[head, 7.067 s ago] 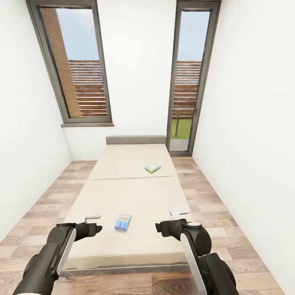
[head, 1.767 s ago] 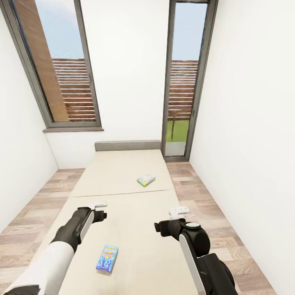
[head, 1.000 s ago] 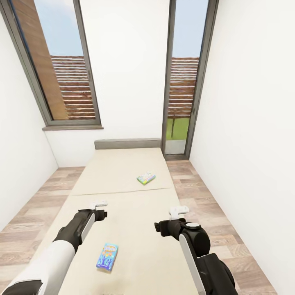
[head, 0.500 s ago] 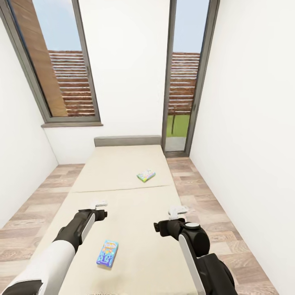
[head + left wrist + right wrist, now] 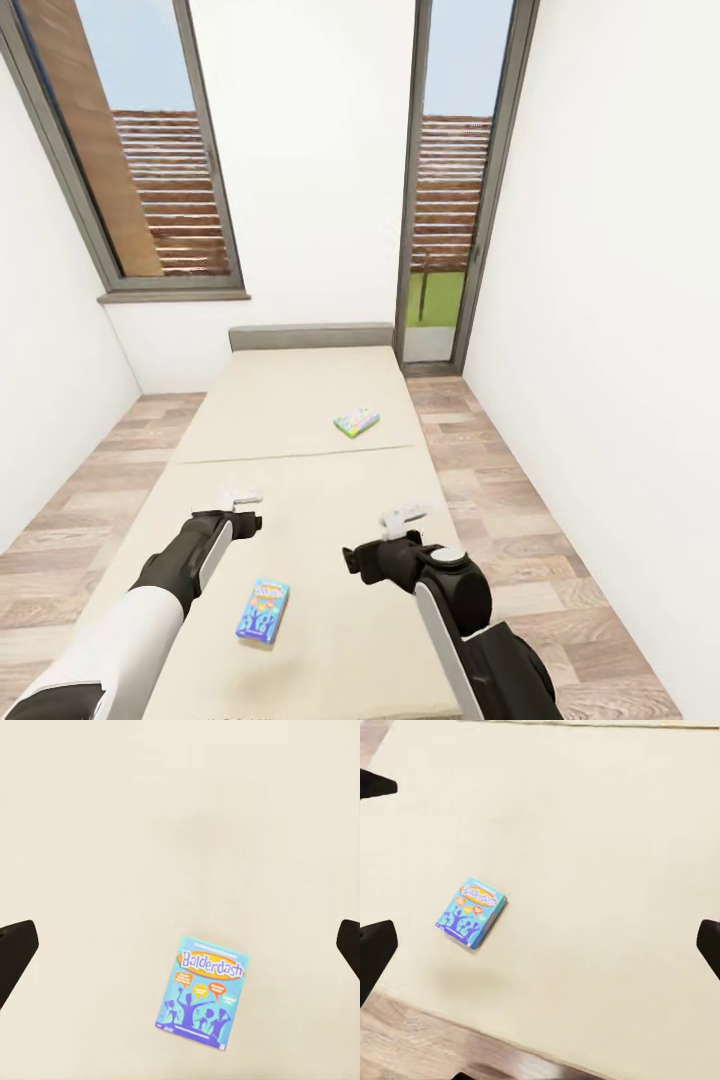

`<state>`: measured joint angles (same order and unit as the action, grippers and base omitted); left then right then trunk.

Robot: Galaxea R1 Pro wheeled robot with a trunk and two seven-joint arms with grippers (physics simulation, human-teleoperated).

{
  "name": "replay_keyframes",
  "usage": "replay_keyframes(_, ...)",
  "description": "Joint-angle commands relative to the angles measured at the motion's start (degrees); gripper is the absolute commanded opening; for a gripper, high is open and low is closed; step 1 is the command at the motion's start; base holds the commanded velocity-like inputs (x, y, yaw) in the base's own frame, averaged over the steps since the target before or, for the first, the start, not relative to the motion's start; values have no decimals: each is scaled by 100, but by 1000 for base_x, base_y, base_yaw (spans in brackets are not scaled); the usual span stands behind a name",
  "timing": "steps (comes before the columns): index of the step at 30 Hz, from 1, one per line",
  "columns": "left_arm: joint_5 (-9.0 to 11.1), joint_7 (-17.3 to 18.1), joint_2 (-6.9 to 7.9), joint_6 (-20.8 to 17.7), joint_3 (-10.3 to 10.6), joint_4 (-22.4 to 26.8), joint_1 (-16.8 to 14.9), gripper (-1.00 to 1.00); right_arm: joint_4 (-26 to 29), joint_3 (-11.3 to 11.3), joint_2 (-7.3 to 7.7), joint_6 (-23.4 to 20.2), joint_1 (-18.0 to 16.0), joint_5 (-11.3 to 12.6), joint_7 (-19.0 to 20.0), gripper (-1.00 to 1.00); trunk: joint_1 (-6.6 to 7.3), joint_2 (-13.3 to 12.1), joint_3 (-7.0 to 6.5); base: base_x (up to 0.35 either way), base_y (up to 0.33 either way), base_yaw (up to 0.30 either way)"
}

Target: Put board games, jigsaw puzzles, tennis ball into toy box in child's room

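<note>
Since half a second ago, the right arm has swung inward over the bed (image 5: pixel 300 400), so the right gripper (image 5: pixel 402 518) now sits closer to the bed's middle. The left gripper (image 5: pixel 241 496) has barely shifted. The view itself has also tipped slightly.

Both grippers hover above the mattress holding nothing. In each wrist view, dark fingertips sit far apart at the frame edges, so both look wide open.

Two board games lie on the plain beige mattress. The nearer, a blue box (image 5: pixel 263 611) lettered "Balderdash" (image 5: pixel 202 991), lies flat between the two arms, closer to the left one and near the foot of the bed. In the right wrist view this blue box (image 5: pixel 472 912) sits close to the mattress edge, with wood-plank floor (image 5: pixel 405 1050) beyond. The second, a pale green and white box (image 5: pixel 356 421), lies further up the bed, just past the seam across the mattress.

The boxes appear to be thin, stiff printed cardboard, probably light and smooth-faced. Lying flat on a soft surface, one would likely be best gripped across its narrow width at the side edges, pressing slightly into the mattress. A loose pinch could let the slick cardboard slide.

A grey padded headboard (image 5: pixel 310 336) and tall grey-framed windows stand behind.
</note>
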<state>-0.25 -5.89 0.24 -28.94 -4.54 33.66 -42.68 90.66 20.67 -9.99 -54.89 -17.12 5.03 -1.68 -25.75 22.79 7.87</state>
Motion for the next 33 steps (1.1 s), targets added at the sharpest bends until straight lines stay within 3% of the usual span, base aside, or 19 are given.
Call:
replay_keyframes(1,-1,-9,0,-31,-9,9,-4,100,8,-78,-1,15,-17,205,354,100,-3,13,22,0,0,0)
replay_keyframes(2,-1,-9,1,-32,-9,9,-4,100,9,-152,-1,30,-21,308,583,100,-3,13,32,0,0,0)
replay_keyframes(3,-1,-9,1,-30,-10,9,-4,100,10,-389,-1,67,-27,515,1114,100,-3,13,41,0,0,0)
replay_keyframes(4,-1,-9,2,-29,-10,9,-4,100,11,-550,-1,90,-29,607,1404,100,-3,13,51,0,0,0)
replay_keyframes(5,-1,-9,2,-27,-8,9,-4,100,10,-921,-1,134,-27,753,1998,100,-3,13,60,0,0,0)
replay_keyframes(7,-1,-9,1,-26,-6,9,-4,100,8,-1303,-1,163,-14,849,2573,100,-3,13,79,0,0,0)
replay_keyframes(8,-1,-9,0,-25,-5,9,-4,100,6,-1676,-1,182,1,911,3102,100,-3,13,89,0,0,0)
replay_keyframes(10,-1,-9,-2,-24,-4,9,-4,100,5,-2010,-1,179,16,953,3572,100,-3,13,108,0,0,0)
replay_keyframes(11,-1,-9,-4,-24,-4,9,-4,100,5,-2279,-1,160,29,983,3975,100,-3,13,117,0,0,0)
replay_keyframes(13,-1,-9,-5,-24,-3,9,-4,100,4,-2537,-1,134,41,1015,4471,100,-3,13,136,0,0,0)
replay_keyframes(15,-1,-9,-2,-24,-3,9,-4,100,4,-2670,-1,113,52,1042,4793,100,-3,13,155,0,0,0)
replay_keyframes(19,-6,-9,1,-22,-3,9,-4,100,4,-2783,-1,41,64,1082,5057,100,-3,13,193,0,0,0)
replay_keyframes(33,-9,-9,-3,1,-4,9,-4,100,-1,-2844,-1,80,68,1092,5131,100,-3,13,325,0,0,0)
